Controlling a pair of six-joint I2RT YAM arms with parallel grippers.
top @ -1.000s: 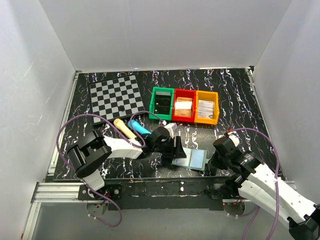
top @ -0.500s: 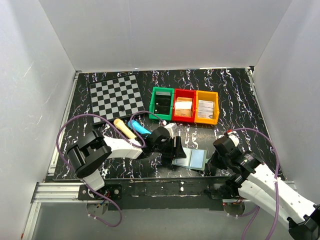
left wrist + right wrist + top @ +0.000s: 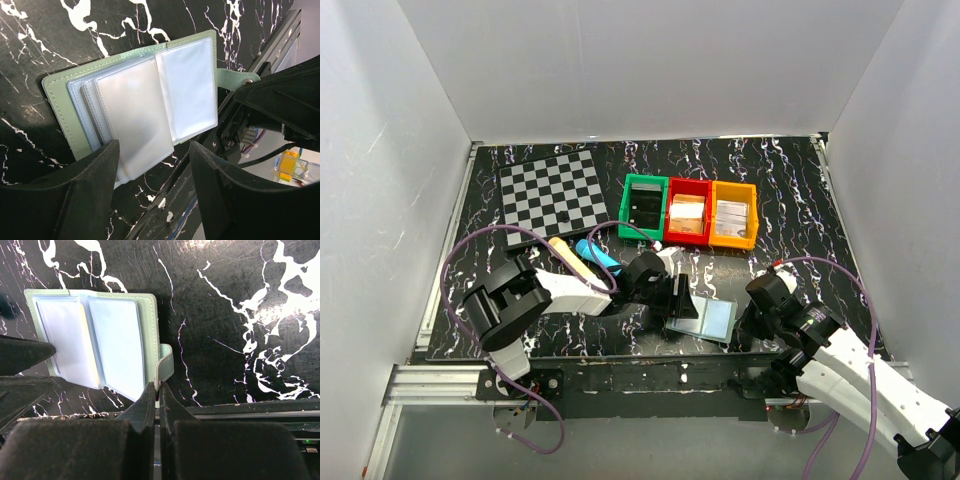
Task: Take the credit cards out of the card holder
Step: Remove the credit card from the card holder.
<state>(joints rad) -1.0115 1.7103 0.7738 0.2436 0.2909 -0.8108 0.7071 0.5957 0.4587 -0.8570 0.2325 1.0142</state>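
Pinching the card holder (image 3: 100,335) by its tab (image 3: 167,360) with my right gripper (image 3: 157,390) at the table (image 3: 790,200) near edge; my open left gripper (image 3: 152,165) just slid over it, no credit cards out.

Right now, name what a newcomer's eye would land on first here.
The open card holder lies at the near edge of the table, with the left tool open over it and the right tool pinched shut on its tab. Behind it, green, red and orange bins stand in a row, and a checkered board lies far left.
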